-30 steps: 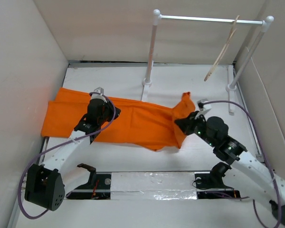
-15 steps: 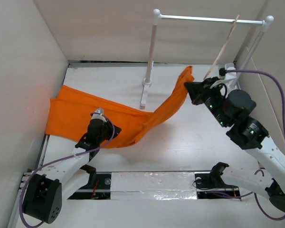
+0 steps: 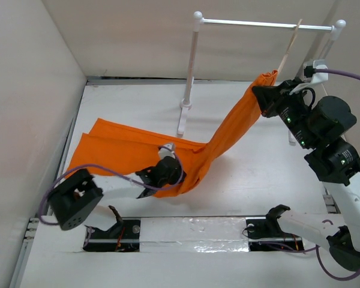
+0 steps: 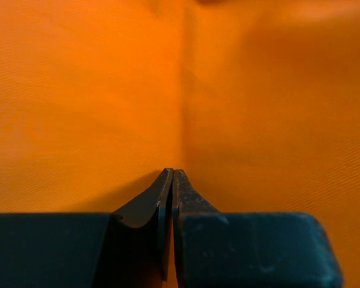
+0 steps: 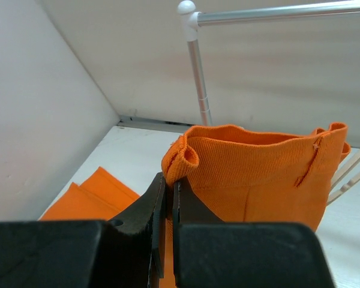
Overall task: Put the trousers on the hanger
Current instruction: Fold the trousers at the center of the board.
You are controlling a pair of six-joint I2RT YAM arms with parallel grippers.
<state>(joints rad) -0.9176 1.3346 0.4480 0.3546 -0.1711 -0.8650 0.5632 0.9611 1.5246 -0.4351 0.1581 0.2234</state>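
The orange trousers lie across the left of the table, and one end rises steeply up to the right. My right gripper is shut on the ribbed waistband and holds it high, just left of the hanger. The pale wooden hanger hangs edge-on from the right end of the rail; two of its thin bars show in the right wrist view. My left gripper lies low on the cloth near the front. Its jaws are shut at a crease in the orange cloth.
The white rail spans the back on two posts; the left post has a foot on the table beside the trousers. White walls close in at the left, back and right. The rail also shows in the right wrist view.
My right gripper has lifted the waistband up and to the right, close to the hanger. The trousers have slid right across the table. My left gripper has moved right and nearer the front.
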